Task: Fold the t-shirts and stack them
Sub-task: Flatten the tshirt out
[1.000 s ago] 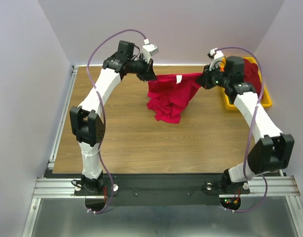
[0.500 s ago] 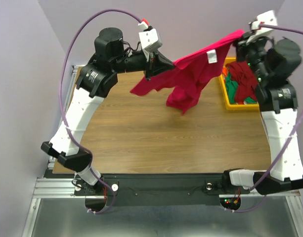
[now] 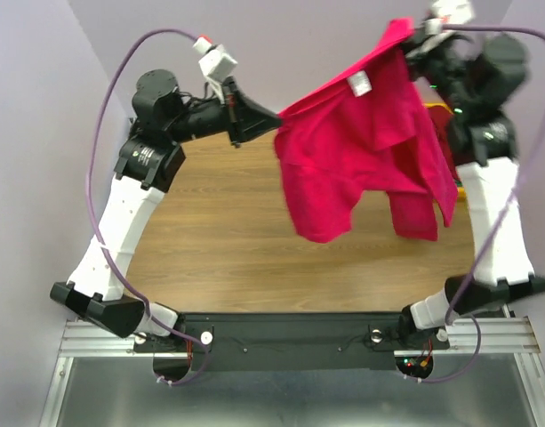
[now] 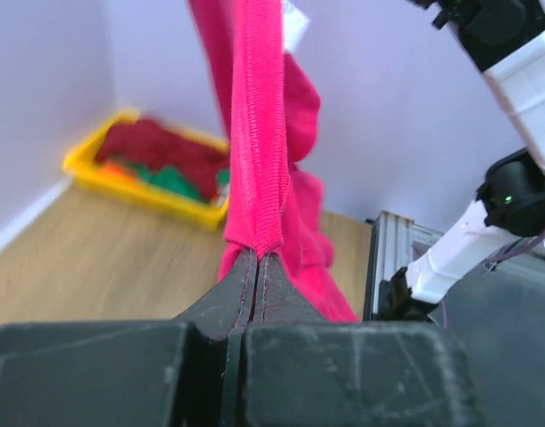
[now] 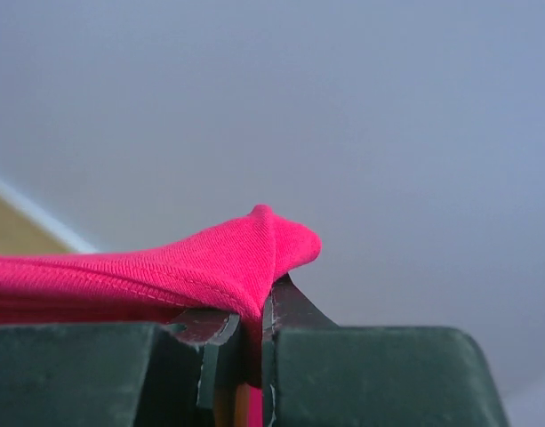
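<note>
The crimson-pink t-shirt (image 3: 361,151) is held spread in the air, clear of the table (image 3: 219,249). One edge is pinched between the shut fingers of the left gripper (image 3: 270,120) above the table's far side, and the opposite corner is clamped in the right gripper (image 3: 414,40), raised higher over the table's far right. A maroon t-shirt (image 4: 156,147) and a green t-shirt (image 4: 179,178) are heaped in the yellow tray (image 4: 156,203) on the table's far right.

The top camera overlooks the table (image 3: 210,267) from behind; wrist cameras sit tight behind the left end effector (image 4: 257,258) and right end effector (image 5: 257,302). All share the shirt (image 3: 361,151).
</note>
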Robot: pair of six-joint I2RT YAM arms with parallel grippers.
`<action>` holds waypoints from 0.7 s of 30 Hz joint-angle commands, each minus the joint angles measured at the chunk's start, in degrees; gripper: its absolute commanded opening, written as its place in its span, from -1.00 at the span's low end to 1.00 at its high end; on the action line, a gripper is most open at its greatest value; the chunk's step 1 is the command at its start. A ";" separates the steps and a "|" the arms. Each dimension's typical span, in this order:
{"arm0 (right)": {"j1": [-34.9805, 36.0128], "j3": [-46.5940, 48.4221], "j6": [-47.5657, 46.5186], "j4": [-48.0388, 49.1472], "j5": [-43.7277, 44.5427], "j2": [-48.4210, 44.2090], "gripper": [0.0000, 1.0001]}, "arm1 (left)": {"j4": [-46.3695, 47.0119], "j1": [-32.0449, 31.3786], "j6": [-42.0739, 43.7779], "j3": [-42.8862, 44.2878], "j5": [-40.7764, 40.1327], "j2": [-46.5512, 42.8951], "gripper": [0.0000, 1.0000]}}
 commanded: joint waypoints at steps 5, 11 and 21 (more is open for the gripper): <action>10.84 -16.30 -4.15 5.93 -9.25 11.44 -0.91 | -19.07 13.44 5.90 -22.28 3.26 -8.21 -1.00; 21.85 -13.00 3.36 4.09 2.59 26.82 0.47 | -29.46 24.06 11.20 -36.87 -15.79 -6.73 -0.81; 18.86 -30.33 2.61 -19.55 3.14 14.55 0.79 | -31.92 46.31 20.41 -33.04 -24.34 14.70 -0.43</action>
